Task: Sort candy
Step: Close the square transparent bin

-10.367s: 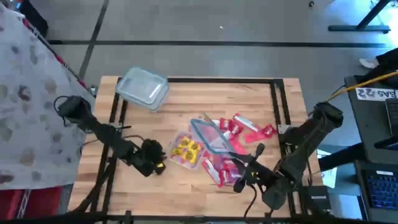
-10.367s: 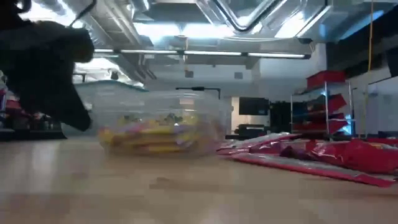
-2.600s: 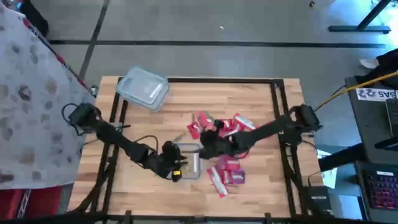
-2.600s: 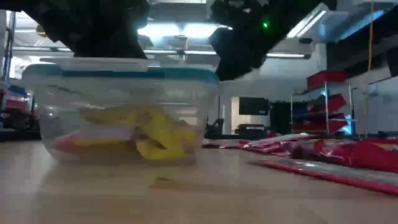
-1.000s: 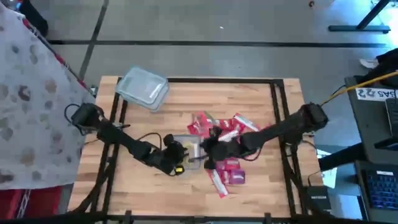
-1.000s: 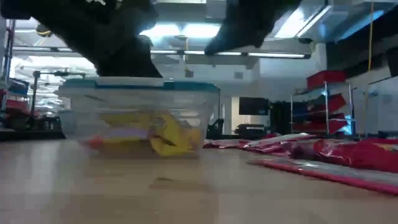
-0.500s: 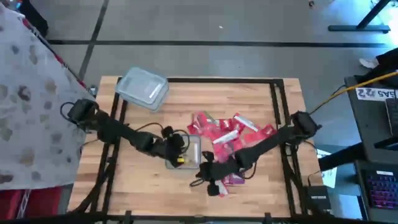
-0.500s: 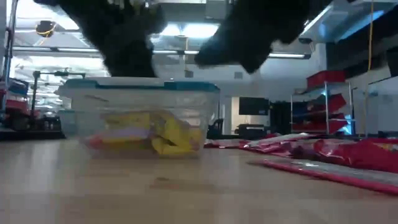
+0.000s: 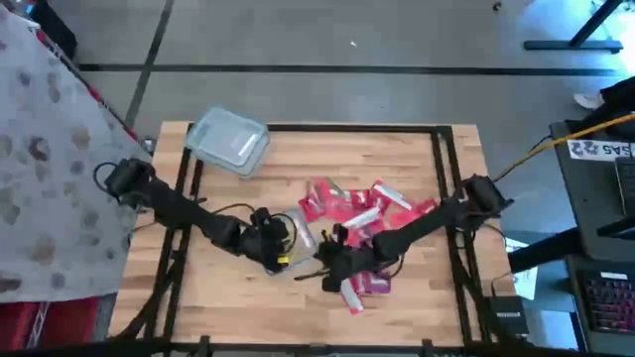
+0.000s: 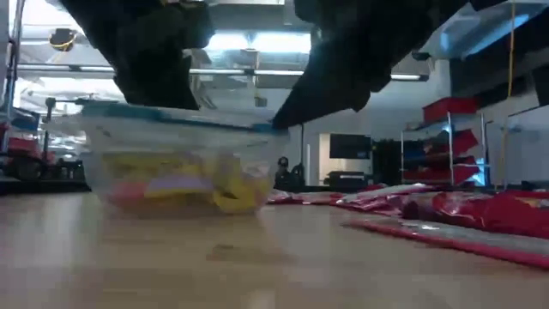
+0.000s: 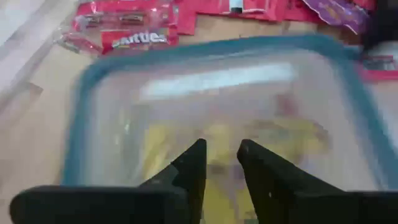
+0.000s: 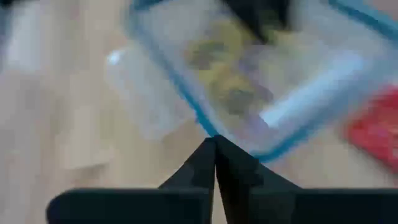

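Both arms are down over the clear tub with the teal-rimmed lid [image 9: 298, 241], mid-table, and the low view shows that lid sitting tilted, higher at one end than the other, so it does not look seated. The left gripper [image 11: 219, 163] hovers right over the lid, fingers a narrow gap apart with nothing between them, yellow candy [image 10: 227, 190] showing through the plastic below. The right gripper [image 12: 214, 155] has its fingers pressed together, empty, tips close to the tub's corner. The red candy packets [image 9: 362, 213] lie spread on the wooden table [image 9: 417, 159] just beside the tub and out past it, a few touching its far edge; a second lidded tub [image 9: 228, 141] sits well apart at the table's corner. Risk here, as I read it: push on one side of a tilted lid and the light tub skids or tips, spilling the yellow pieces back among the red. The two grippers are also very near each other, so a collision looks possible.
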`<state>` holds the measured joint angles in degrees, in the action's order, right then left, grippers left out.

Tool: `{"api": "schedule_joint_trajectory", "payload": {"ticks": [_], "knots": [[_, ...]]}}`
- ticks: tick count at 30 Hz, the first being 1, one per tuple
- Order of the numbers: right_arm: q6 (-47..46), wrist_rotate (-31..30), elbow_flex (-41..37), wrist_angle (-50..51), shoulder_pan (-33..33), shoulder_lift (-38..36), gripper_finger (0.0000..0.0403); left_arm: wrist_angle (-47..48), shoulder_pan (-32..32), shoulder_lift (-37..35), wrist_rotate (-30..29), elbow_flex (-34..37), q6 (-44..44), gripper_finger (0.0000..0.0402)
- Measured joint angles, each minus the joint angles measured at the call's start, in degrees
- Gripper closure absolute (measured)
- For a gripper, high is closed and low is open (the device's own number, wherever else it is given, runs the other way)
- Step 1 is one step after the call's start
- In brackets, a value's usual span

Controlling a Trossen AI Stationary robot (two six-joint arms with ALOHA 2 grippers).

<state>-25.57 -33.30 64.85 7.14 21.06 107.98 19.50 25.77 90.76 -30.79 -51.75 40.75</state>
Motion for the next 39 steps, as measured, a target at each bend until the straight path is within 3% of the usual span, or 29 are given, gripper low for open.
{"api": "schedule_joint_trajectory", "payload": {"ticks": [4,9,11,14,16,20,25,32,39], "knots": [[0.61,-5.67,-0.26,2.69,-1.92,-0.59,0.0403,-0.59,0.23,0.04,0.81,-0.09,0.42,0.0314],[2.08,-1.91,-0.17,6.26,-1.95,-3.88,0.0403,0.33,0.23,0.04,0.58,-0.09,0.47,0.0314],[3.44,4.13,-0.21,7.03,-1.27,-5.57,0.0403,0.46,0.23,0.03,0.31,-0.09,0.83,0.0314],[4.64,19.0,-0.05,3.71,-0.85,-7.14,0.0403,0.73,0.21,0.04,-0.27,-0.03,1.13,0.0314],[4.08,23.78,-0.04,2.52,-0.68,-6.59,0.0403,0.51,0.19,0.04,-0.8,0.18,1.2,0.0314],[1.63,22.92,-0.08,1.92,-0.96,-2.7,0.0403,0.1,0.2,0.0,-1.72,1.48,3.17,0.0314],[1.52,16.6,-0.15,-5.93,-1.2,2.21,0.0403,-1.08,0.63,0.01,-2.36,3.29,5.38,0.0314],[3.9,17.89,-0.27,-14.18,-3.43,4.29,0.0403,-13.15,0.84,0.48,-5.0,11.11,8.14,0.0314],[5.04,15.75,-0.23,-14.68,-4.29,4.9,0.0403,-22.81,1.14,0.69,-7.65,15.28,7.03,0.0314]]}}
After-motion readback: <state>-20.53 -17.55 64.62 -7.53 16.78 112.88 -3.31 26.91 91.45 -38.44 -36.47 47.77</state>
